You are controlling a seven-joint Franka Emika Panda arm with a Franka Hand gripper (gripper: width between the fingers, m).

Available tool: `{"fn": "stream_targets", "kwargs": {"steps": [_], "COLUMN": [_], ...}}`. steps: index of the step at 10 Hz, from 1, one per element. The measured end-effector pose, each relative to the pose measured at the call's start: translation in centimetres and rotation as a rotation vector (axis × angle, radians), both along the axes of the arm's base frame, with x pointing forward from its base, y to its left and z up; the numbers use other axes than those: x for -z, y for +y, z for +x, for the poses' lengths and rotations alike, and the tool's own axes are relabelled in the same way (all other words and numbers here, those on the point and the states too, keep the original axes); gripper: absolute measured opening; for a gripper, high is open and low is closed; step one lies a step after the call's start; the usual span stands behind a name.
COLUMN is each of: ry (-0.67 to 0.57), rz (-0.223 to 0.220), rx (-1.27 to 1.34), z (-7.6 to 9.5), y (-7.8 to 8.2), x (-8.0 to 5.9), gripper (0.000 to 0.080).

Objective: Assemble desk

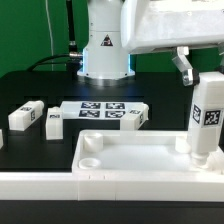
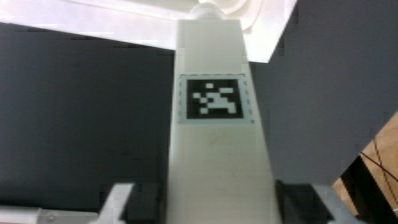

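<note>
Your gripper [image 1: 198, 78] is closed on one white leg [image 1: 207, 122] and holds it by its upper end, so the leg hangs upright with its long axis vertical and its square black-and-white tag facing the exterior camera. The desk top [image 1: 130, 172], a large white slab with a raised rim, lies flat on the black table [image 1: 30, 88] along the front of the exterior view. The held leg lies straight below the gripper, and its lower end is at the slab's near corner on the exterior view's right. You cannot tell from either view whether that end touches the slab or hovers just above it. In the wrist view the leg [image 2: 217, 130] runs away from the fingers [image 2: 121, 203] toward a bright patch of slab [image 2: 267, 35]. The coming move looks like a straight push down along the leg's own axis. The loose legs [image 1: 25, 117] lie well apart, beside the marker board [image 1: 100, 110].
</note>
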State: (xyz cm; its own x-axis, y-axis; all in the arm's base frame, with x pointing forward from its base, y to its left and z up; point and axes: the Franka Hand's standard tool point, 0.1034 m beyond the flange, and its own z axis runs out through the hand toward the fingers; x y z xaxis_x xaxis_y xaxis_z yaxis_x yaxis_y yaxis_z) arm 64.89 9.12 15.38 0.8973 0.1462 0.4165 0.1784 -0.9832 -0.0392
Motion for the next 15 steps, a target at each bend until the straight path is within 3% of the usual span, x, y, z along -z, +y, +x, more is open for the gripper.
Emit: {"fn": "stream_targets", "kwargs": {"steps": [8, 15], "ry": [0.027, -0.013], "rz": [-0.002, 0.001], "rx": [-0.021, -0.020], "z": [-1.3, -1.0], "y": [1.3, 1.4], "x": [1.4, 1.5], "gripper": [0.0288, 0.0288]}}
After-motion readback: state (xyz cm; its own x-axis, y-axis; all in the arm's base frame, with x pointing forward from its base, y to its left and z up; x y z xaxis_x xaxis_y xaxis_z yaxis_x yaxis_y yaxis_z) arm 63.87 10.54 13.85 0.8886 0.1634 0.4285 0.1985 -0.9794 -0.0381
